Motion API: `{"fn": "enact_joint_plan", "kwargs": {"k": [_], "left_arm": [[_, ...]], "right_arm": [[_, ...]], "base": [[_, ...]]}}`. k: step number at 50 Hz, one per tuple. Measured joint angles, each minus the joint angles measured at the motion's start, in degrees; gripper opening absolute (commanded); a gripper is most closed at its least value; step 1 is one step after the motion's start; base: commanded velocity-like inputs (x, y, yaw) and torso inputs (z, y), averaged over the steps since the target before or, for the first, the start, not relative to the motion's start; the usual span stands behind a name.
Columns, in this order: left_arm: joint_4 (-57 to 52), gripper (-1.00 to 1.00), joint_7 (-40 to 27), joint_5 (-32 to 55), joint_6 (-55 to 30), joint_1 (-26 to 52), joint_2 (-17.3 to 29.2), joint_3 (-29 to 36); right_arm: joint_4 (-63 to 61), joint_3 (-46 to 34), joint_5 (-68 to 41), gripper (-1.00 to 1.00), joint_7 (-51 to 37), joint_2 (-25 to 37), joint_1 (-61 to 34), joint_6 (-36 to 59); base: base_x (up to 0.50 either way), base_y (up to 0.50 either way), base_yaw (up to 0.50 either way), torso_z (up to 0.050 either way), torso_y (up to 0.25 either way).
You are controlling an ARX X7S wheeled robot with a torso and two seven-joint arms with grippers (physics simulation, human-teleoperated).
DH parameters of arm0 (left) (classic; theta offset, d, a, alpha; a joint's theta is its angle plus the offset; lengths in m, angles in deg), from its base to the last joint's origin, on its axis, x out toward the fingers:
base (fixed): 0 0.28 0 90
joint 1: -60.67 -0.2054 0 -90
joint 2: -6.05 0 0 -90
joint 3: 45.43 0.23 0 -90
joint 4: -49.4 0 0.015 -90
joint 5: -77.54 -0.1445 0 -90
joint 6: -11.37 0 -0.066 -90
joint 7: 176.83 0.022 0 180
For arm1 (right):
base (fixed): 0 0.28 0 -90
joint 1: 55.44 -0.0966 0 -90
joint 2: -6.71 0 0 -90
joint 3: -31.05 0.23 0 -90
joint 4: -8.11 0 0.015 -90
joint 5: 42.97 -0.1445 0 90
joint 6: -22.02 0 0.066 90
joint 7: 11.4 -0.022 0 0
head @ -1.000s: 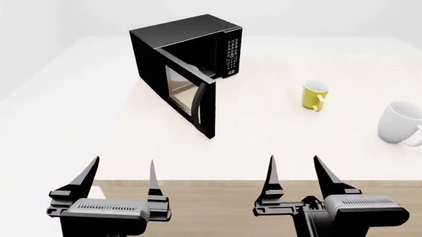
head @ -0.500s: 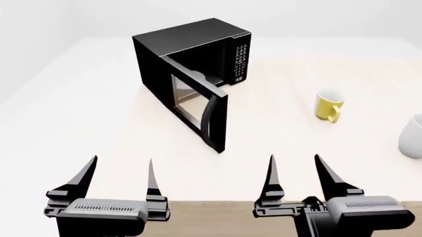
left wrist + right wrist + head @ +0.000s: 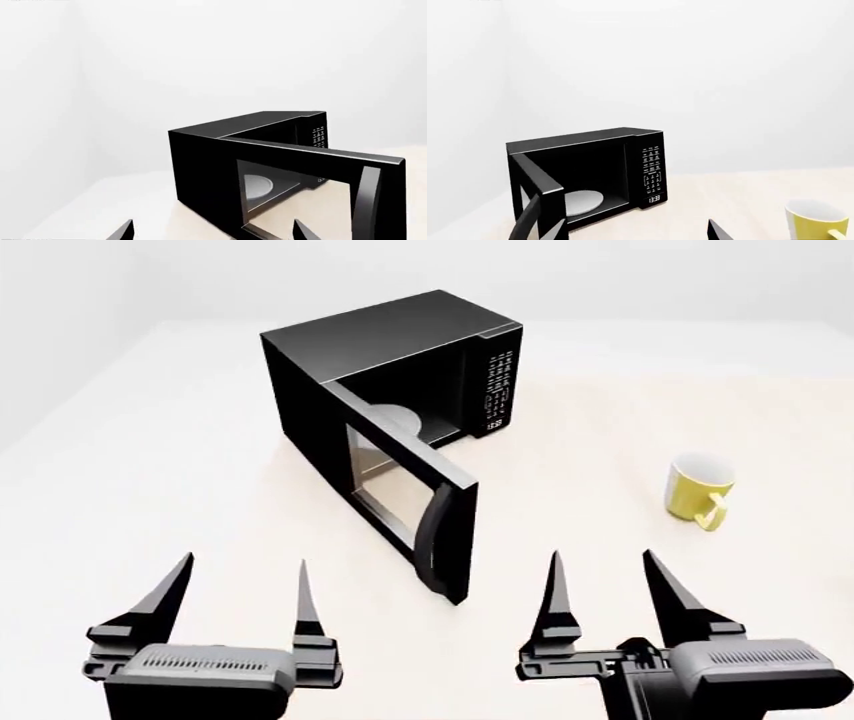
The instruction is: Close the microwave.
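The microwave [image 3: 387, 370] sits on the pale table [image 3: 174, 490], toward the far left of centre in the head view, and its door [image 3: 407, 505] is swung wide open, reaching out toward the robot. The curved handle [image 3: 430, 540] runs along the door's free edge. Inside, the white plate [image 3: 582, 201] lies flat on the oven floor (the clock on the keypad panel [image 3: 652, 176] reads 13:33). A yellow mug [image 3: 701, 490] stands well apart on the right, handle toward the robot. Both arms hang low at the near edge. The left gripper [image 3: 238, 605] has its fingers spread wide, holding nothing, short of the door. The right gripper [image 3: 607, 600] is spread too, empty, near the door's tip but not touching.
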Motion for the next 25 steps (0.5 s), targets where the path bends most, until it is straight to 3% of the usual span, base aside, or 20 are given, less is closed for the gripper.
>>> {"fn": "enact_joint_plan", "kwargs": {"k": [5,19,25], "left_arm": [[-0.3,1.00,-0.3,0.1,-0.2,0.0,0.3,0.1],[-1.3,1.00,-1.1,0.4,-0.8,0.0,0.9,0.3],[-1.6,1.00,-1.3,0.6,-1.1,0.0,1.1,0.5]], "right_arm": [[-0.1,-0.2,-0.3,1.00,-0.3,0.1,0.1,-0.1],[-0.5,-0.9,-0.4,1.00,-1.0,0.7,0.3,-1.0],[-0.4,-1.0,-0.8,1.00,-1.1,1.0,0.4,-1.6]], "base": [[0.00,0.43,0.00,0.000,0.000],[0.01,0.00,0.00,0.000,0.000],[0.47,0.00,0.00,0.000,0.000]]}}
